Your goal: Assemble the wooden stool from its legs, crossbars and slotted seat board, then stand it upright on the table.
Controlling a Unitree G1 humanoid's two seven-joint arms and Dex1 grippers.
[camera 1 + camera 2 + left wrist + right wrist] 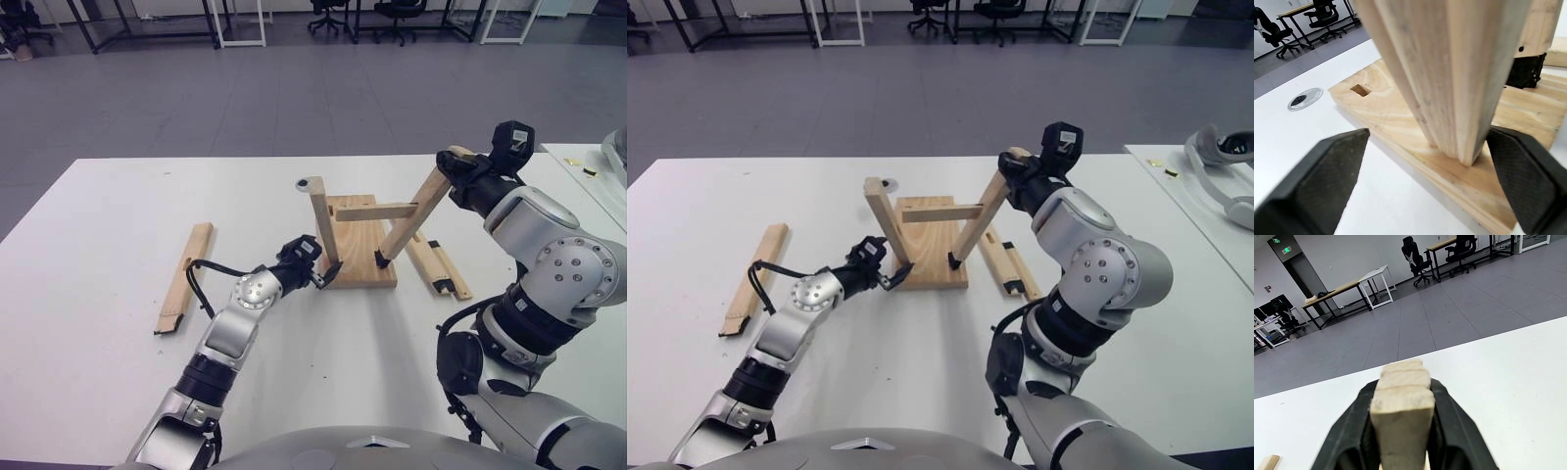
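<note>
The slotted seat board (358, 257) lies flat mid-table, with the left leg standing in it and the right leg, with a crossbar (377, 211) on it, held tilted over it. The right gripper (458, 176) is clamped tight on the top end of the right leg (416, 217). The left gripper (328, 271) straddles the foot of the left leg (321, 225), fingers spread wide, one pad possibly touching the wood. A loose leg (184, 277) lies at the board's nine o'clock and two spare pieces (441, 266) at its three o'clock
</note>
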